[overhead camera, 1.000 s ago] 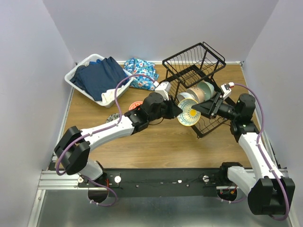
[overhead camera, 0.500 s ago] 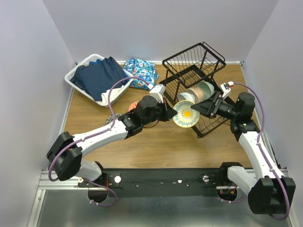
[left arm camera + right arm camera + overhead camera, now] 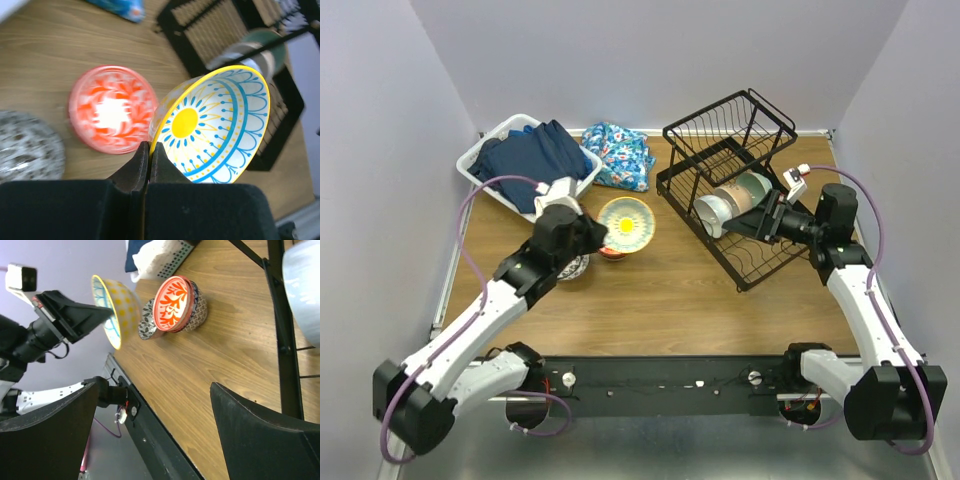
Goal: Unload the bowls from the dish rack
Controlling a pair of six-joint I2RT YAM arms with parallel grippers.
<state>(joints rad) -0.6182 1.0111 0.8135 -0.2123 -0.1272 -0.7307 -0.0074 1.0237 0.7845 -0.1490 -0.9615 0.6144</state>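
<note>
L gripper (image 3: 149, 148) clamped on yellow bowl (image 3: 212, 127) rim, tilted, near red-orange bowl (image 3: 110, 115) | R gripper (image 3: 154, 390) wide apart, empty, at dish rack (image 3: 283, 340)

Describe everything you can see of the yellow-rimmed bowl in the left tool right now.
The yellow-rimmed bowl looks like glazed ceramic: white inside with a yellow sun centre, yellow rays and blue rings and dots; its outside is yellow with pale spots. It appears whole. The left tool pinches its rim, shut on it. It hangs tilted, opening mostly upward, above the wooden table beside the red-orange floral bowl, apparently touching neither.
</note>
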